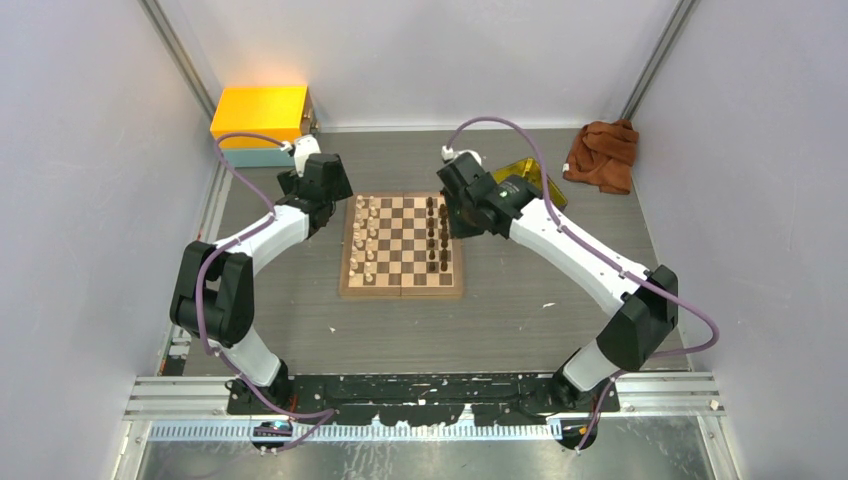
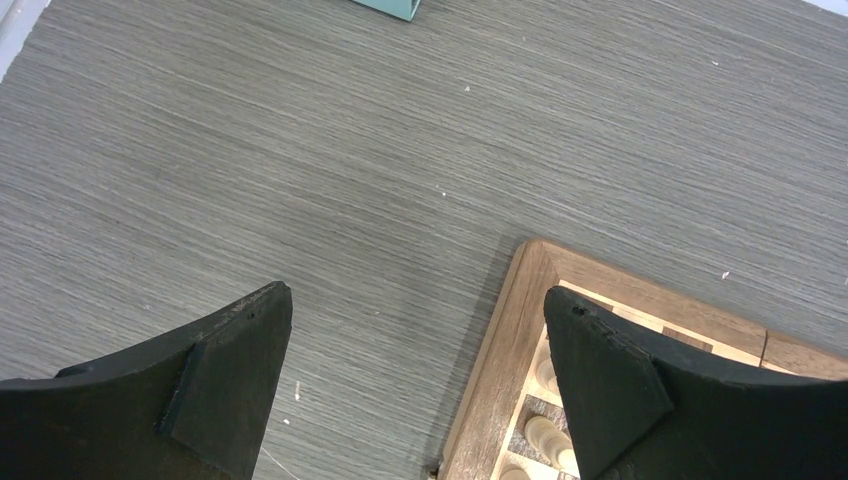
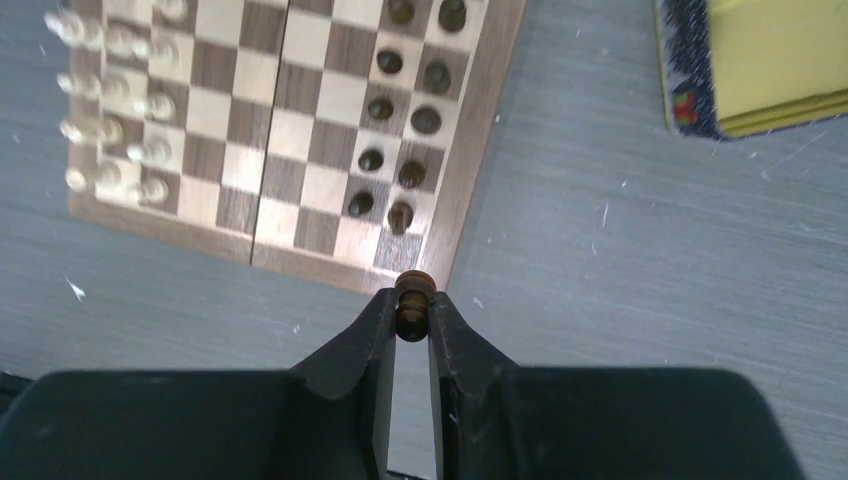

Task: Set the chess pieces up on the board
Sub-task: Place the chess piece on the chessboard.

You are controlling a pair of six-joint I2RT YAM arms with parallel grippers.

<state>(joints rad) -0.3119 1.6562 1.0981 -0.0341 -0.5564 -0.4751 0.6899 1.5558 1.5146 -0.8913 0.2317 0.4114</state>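
Observation:
The chessboard (image 1: 402, 286) lies in the middle of the table. Pale cream pieces (image 1: 368, 238) stand in its left columns, dark brown pieces (image 1: 437, 240) in its right columns. My right gripper (image 3: 411, 305) is shut on a dark brown piece (image 3: 412, 297), held above the table by the board's right edge. In the top view the right gripper (image 1: 455, 212) hangs at the board's far right edge. My left gripper (image 2: 415, 385) is open and empty over the table beside the board's far left corner (image 2: 535, 262); it sits at that corner in the top view (image 1: 318, 205).
A yellow box (image 1: 260, 116) stands at the back left. A yellow tray (image 3: 775, 60) lies right of the board, mostly behind my right arm in the top view (image 1: 522, 170). A brown cloth (image 1: 602, 154) lies at the back right.

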